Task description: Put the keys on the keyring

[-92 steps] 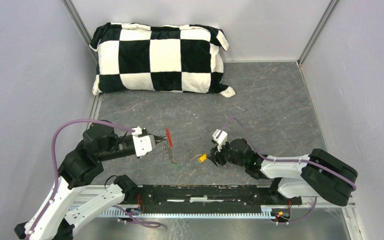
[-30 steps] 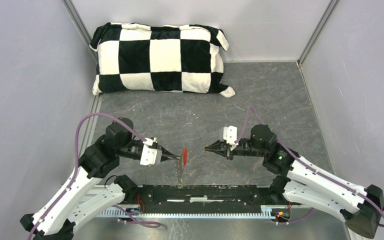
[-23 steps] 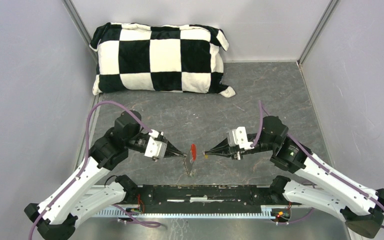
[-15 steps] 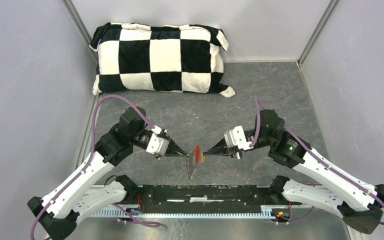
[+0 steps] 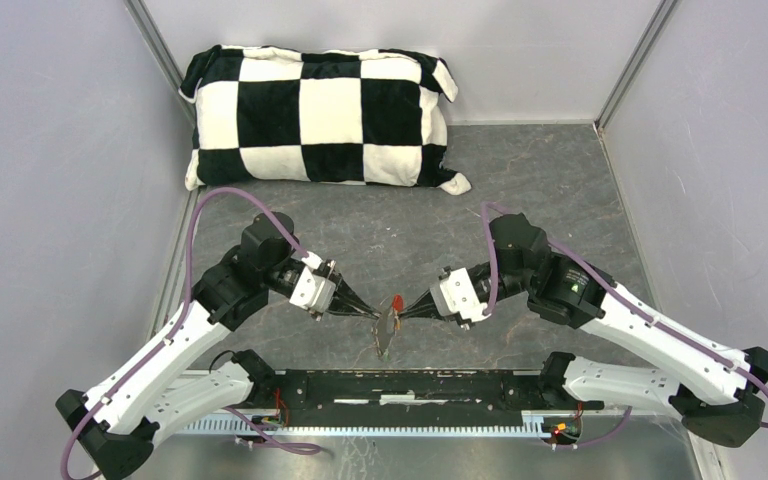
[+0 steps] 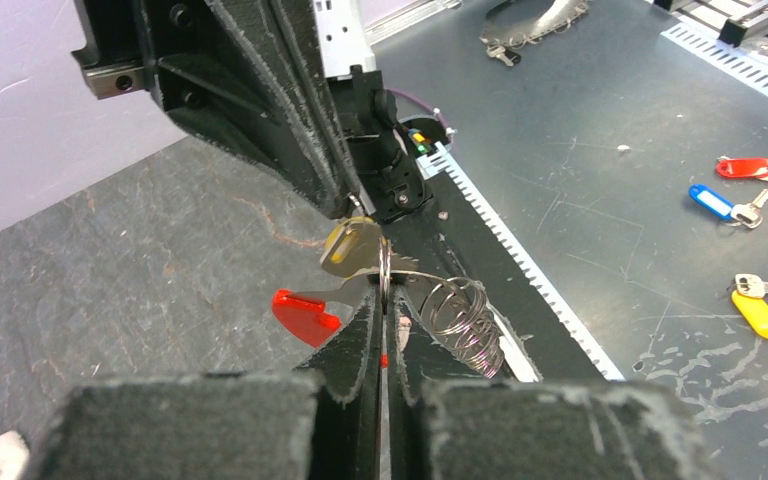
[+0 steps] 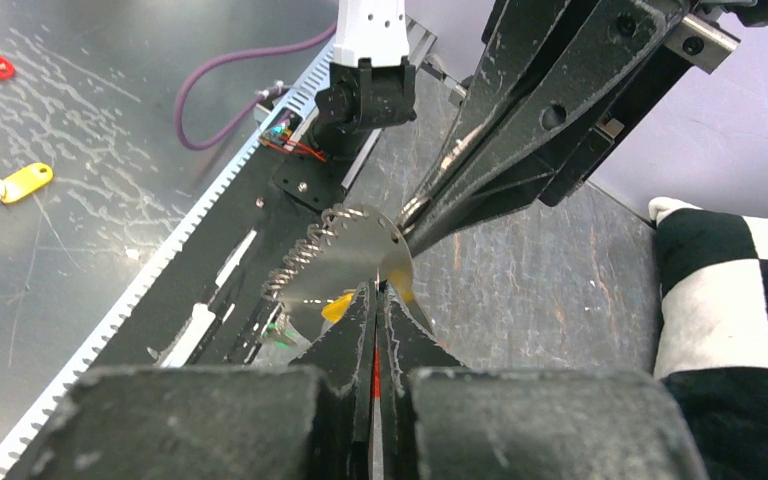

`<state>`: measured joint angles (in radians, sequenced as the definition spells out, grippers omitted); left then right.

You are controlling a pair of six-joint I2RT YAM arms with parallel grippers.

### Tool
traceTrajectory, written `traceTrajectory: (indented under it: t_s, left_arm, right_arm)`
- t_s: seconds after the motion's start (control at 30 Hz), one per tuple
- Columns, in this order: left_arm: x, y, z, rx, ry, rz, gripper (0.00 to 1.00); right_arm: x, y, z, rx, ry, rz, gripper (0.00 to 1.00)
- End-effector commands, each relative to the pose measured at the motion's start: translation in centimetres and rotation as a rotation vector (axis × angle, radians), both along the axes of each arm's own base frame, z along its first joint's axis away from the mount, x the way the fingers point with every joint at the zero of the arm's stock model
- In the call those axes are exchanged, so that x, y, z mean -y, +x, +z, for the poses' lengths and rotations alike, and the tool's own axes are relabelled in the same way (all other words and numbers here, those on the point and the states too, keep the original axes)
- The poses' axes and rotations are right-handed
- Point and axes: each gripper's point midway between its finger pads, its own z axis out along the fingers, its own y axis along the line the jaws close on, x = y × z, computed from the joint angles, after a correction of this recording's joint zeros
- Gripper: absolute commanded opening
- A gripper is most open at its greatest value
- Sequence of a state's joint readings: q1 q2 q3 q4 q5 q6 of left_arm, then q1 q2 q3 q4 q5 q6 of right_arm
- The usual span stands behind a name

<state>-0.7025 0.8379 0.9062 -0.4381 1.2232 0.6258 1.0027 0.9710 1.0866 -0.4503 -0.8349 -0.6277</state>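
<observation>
My left gripper [image 5: 373, 315] [image 6: 384, 285] is shut on the thin grey keyring [image 6: 385, 262], held in the air over the table's near middle. The ring's red tag [image 6: 305, 311] [image 5: 397, 301] sticks out to one side, and its coiled chain [image 6: 465, 320] [image 7: 305, 255] hangs on the other. My right gripper [image 5: 407, 311] [image 7: 376, 288] is shut on the yellow-headed key [image 6: 352, 246] [image 7: 345, 265], tip to tip with the left one. The key rests against the ring. A green speck [image 7: 276, 334], perhaps the green key, shows below the coil.
A black-and-white checked pillow [image 5: 320, 115] lies at the back. A black rail [image 5: 410, 385] runs along the near edge between the arm bases. Beyond the table, loose tagged keys [image 6: 750, 195] [image 7: 20, 182] lie on a lower metal surface.
My right arm has lifted, and both arms have swung inward. The right gripper carried the yellow key leftward until its tip met the ring and red tag held by the left gripper.
</observation>
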Motion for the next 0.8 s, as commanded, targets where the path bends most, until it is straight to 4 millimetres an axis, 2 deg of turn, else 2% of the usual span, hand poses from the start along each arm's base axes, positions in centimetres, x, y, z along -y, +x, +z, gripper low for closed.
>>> traceTrajectory:
  t_s: [0.0,0.47,0.77]
  left_arm:
    - [0.0,-1.2,2.3,0.058,-0.074,-0.079,0.02]
    - [0.1,-1.3,1.6,0.046,-0.063,-0.085,0.02]
    - [0.2,-1.1,1.4,0.044,-0.058,-0.077,0.02]
  right_arm:
    - [0.0,0.4,2.0,0.102,0.039,-0.008,0.0]
    - [-1.4,-0.5,2.1,0.12,0.02,0.034,0.0]
    - [-1.4,-0.1,2.9,0.142,0.038,-0.001,0.0]
